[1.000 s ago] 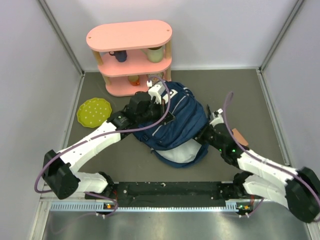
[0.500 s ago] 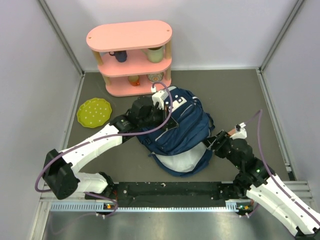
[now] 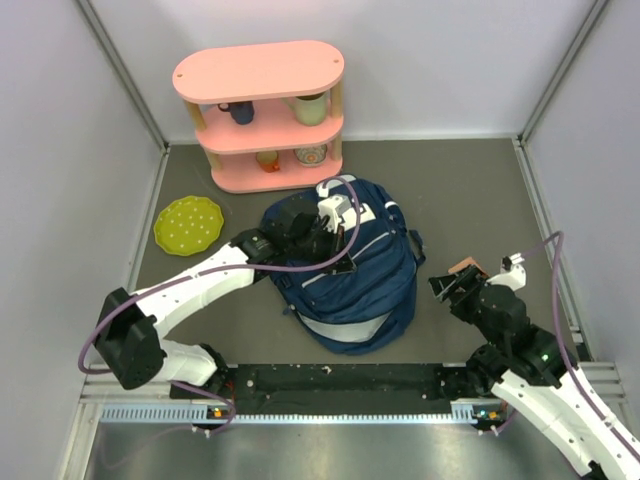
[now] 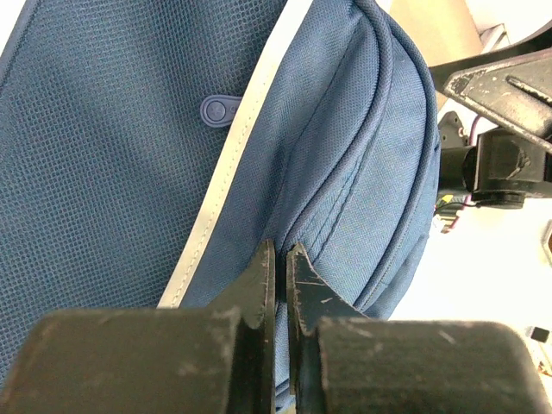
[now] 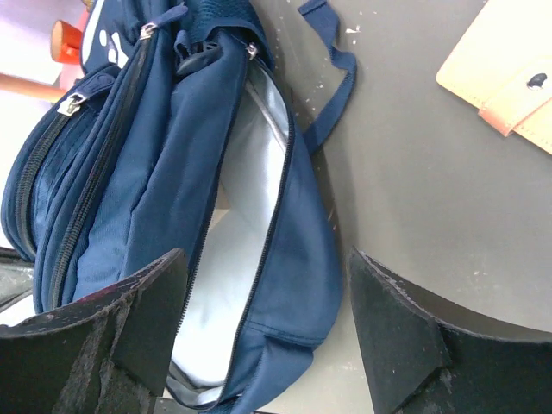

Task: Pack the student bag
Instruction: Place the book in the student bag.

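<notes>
The student bag (image 3: 365, 285) is a navy backpack with a pale stripe, lying mid-table below the shelf. My left gripper (image 3: 338, 258) rests on top of it. In the left wrist view the left gripper (image 4: 280, 256) is shut, pinching a fold of blue fabric (image 4: 345, 172) beside the stripe. My right gripper (image 3: 452, 287) stands open to the right of the bag, clear of it. In the right wrist view the right gripper (image 5: 267, 259) holds nothing and looks at the bag's unzipped main compartment with its white lining (image 5: 228, 276).
A pink three-tier shelf (image 3: 260, 72) with cups stands at the back. A yellow-green plate (image 3: 187, 222) lies to the left of the bag. A tan flat case (image 3: 468, 268) (image 5: 509, 69) lies on the table just beyond the right gripper. Grey walls close in both sides.
My right arm pulled back from the bag toward the near right and its jaws widened. The left gripper moved toward the near edge with the bag fabric, and the white opening now shows less from above.
</notes>
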`<move>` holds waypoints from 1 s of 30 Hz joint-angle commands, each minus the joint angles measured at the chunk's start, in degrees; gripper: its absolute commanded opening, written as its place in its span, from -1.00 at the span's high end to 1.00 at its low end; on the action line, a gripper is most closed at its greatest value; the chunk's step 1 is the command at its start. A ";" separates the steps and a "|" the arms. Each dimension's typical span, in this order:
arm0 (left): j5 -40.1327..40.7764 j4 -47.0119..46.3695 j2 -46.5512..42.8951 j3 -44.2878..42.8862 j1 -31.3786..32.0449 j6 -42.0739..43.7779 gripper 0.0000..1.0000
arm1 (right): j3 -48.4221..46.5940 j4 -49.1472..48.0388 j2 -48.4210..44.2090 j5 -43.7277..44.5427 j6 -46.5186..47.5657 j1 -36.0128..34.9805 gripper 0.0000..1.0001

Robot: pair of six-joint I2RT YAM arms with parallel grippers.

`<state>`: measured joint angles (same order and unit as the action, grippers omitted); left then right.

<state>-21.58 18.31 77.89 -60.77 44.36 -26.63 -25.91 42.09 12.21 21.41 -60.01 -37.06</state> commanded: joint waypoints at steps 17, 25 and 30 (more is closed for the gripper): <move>11.21 2.00 -2.04 -2.95 0.11 0.44 1.00 | -0.19 -11.67 21.26 -16.14 -4.24 -0.20 -0.26; 11.48 2.09 -1.69 -3.12 0.11 0.44 1.00 | -2.47 -18.00 29.27 -13.68 -3.62 -2.31 -0.25; 11.39 1.91 -1.16 -3.74 0.03 0.27 1.00 | -3.62 -18.01 34.98 -11.83 -2.05 -3.63 -0.23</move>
<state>-15.49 20.73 77.73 -61.84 45.54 -25.58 -26.24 26.61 44.40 7.05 -63.96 -39.48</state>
